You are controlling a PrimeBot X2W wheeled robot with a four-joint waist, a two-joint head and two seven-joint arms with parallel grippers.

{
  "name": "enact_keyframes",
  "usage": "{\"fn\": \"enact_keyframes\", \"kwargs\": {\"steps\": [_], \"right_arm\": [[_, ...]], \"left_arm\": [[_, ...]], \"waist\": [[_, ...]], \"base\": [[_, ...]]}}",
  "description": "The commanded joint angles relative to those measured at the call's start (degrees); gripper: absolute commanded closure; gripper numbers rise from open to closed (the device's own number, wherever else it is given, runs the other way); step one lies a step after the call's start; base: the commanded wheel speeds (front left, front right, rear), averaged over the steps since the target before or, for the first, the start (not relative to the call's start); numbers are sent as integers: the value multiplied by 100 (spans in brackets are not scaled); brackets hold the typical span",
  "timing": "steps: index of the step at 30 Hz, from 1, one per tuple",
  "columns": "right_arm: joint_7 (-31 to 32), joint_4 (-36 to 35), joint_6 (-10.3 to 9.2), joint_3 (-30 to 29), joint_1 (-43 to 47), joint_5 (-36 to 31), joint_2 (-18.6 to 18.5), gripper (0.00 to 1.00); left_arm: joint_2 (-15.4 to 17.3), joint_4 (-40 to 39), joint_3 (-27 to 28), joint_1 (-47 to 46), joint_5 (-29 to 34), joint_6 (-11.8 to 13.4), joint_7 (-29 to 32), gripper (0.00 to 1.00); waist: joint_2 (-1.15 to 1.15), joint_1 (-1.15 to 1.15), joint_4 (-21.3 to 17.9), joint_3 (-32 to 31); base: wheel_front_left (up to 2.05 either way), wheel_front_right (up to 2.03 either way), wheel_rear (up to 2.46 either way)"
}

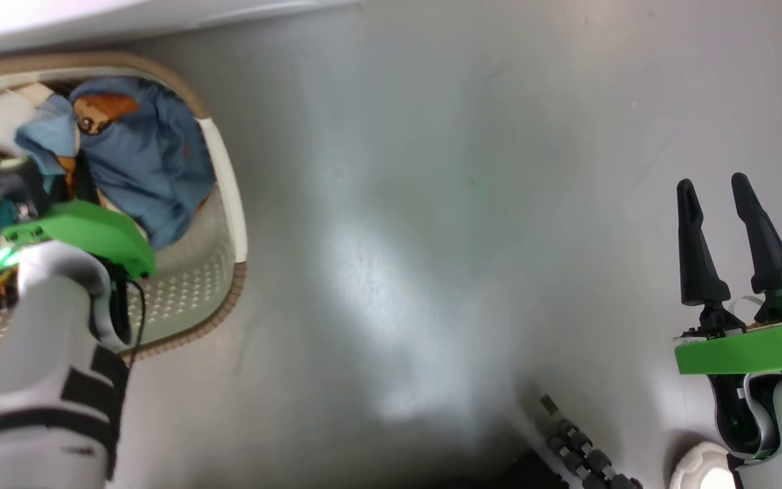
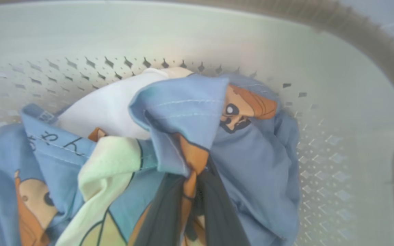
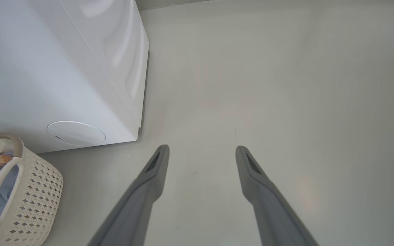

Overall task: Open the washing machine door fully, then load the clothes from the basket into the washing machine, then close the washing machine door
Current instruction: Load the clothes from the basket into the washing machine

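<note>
The clothes (image 1: 146,156), light blue fabric with orange-brown bears, lie in the cream perforated basket (image 1: 228,197) at the left of the head view. My left arm reaches down into the basket, its green wrist mount (image 1: 92,234) over the fabric. In the left wrist view my left gripper (image 2: 195,177) is shut on a fold of the clothes (image 2: 258,153) inside the basket (image 2: 337,85). My right gripper (image 1: 711,182) stands open over bare floor, nothing between its fingers (image 3: 156,167). The washing machine (image 3: 63,68) is a white box behind the basket (image 3: 29,198). The washing machine door is out of view.
Glossy grey floor (image 1: 432,238) spreads between the basket and my right arm. A small round hatch (image 3: 76,133) sits low on the machine's front. A dark ridged part of my body (image 1: 581,448) shows at the bottom edge.
</note>
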Motion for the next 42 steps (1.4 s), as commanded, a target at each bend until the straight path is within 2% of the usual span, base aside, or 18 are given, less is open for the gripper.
{"fn": "enact_keyframes", "kwargs": {"steps": [1,6,12,18,32,42], "right_arm": [[-27,-87,9,63,168,12,-102,0],[-27,-26,9,73,252,-24,-82,0],[-27,50,9,94,401,-95,-34,0],[-27,118,9,159,598,-265,28,0],[-27,202,9,342,1276,-636,158,0],[-27,221,9,389,1839,-1048,260,0]], "left_arm": [[82,-477,196,532,77,102,-58,100],[-111,-1639,458,1490,210,200,-59,100],[-303,-2536,733,2394,316,222,-59,100],[-444,-3290,872,3150,276,132,-59,100],[-467,-4037,504,4316,-396,46,-60,100],[-468,-4599,315,5080,-223,-79,-60,100]], "waist": [[0,0,238,-341],[0,0,358,-793],[0,0,436,-1401],[0,0,506,-2051],[0,0,789,-3641],[0,0,1063,-4634]], "base": [[0,0,0],[0,0,0],[0,0,0],[0,0,0],[0,0,0],[0,0,0]]}}
